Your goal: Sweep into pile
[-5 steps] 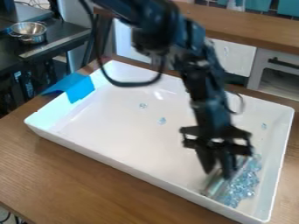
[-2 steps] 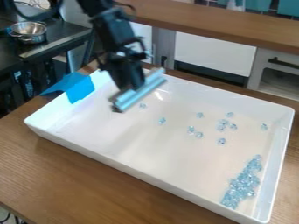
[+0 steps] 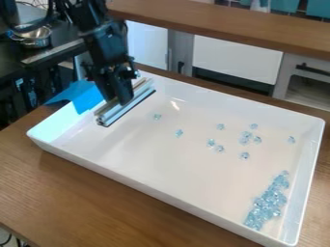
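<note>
While most of the beads (image 3: 266,205) lie heaped in the tray's near right part, a scatter of strays has yet to be swept in, so the step in hand looks like setting up another stroke. The gripper (image 3: 118,100) is closed on the bar (image 3: 120,113), pinching it near its middle, over the far left part of the tray (image 3: 142,154). The bar slants from lower left to upper right, its long edge facing the strays; whether that edge touches the floor I cannot tell.

Just beyond it lies one stray (image 3: 157,116), then a second (image 3: 179,132) a little further toward the centre. Past those comes a loose group (image 3: 245,138) in the right half, spread out and well apart from the heap, and a lone bead (image 3: 291,139) near the right wall. On the other side of the bar, a blue sheet (image 3: 88,99) hangs over the left rim.

The next move likely calls for bringing the edge down flush behind the nearest strays, then pushing toward the heap, gathering the loose group on the way. The bar looks too short to catch all of them at once, so some could slip round its ends. The lone bead probably needs its own pass.
</note>
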Controlling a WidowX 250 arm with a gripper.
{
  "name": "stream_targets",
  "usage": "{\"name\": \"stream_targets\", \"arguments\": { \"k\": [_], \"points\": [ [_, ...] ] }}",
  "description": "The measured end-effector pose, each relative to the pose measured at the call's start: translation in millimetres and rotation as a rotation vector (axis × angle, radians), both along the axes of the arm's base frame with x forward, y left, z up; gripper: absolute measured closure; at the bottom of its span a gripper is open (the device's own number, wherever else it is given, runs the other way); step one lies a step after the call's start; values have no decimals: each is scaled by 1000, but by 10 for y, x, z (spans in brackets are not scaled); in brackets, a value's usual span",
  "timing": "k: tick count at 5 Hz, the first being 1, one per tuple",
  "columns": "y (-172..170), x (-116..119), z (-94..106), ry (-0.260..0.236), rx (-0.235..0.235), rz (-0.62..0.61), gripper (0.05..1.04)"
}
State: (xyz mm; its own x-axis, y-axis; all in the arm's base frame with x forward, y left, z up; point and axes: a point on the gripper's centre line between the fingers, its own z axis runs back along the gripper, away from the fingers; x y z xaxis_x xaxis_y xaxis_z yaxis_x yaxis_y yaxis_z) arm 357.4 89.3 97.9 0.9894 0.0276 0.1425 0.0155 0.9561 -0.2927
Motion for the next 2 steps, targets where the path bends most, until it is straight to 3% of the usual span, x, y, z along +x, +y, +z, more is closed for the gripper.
{"name": "stream_targets", "arguments": {
  "k": [1, 2],
  "points": [
    [135, 91, -296, 13, 73, 50, 758],
    [92, 129, -475, 51, 112, 75, 758]
  ]
}}
